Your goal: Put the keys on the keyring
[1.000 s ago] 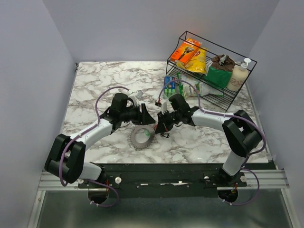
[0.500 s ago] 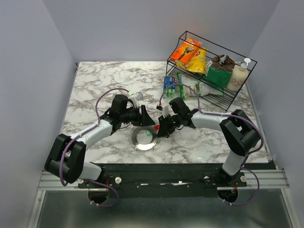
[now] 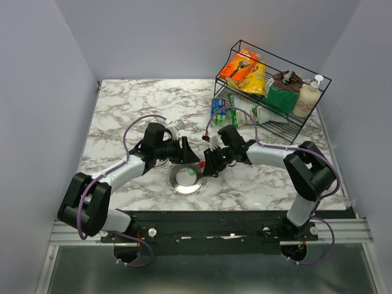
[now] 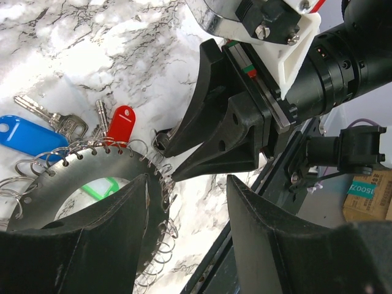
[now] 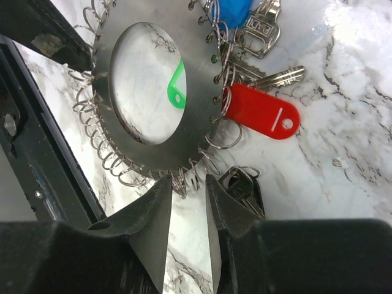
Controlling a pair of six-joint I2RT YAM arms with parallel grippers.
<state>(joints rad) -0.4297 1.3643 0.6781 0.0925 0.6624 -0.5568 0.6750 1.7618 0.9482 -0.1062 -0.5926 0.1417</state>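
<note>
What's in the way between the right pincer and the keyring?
Nothing I can see. The right pincer sits right at the edge of the keyring; the red tag and keys lie to one side.

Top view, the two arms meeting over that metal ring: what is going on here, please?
Both arms work on the keyring, a flat silver ring edged with small wire loops, lying on the marble table. The left gripper has its fingers open over one side. The right gripper, fingers slightly apart, sits at the loops on the rim. Keys with a red tag and a blue tag lie at the rim; another bunch of keys lies loose beside it.
</note>
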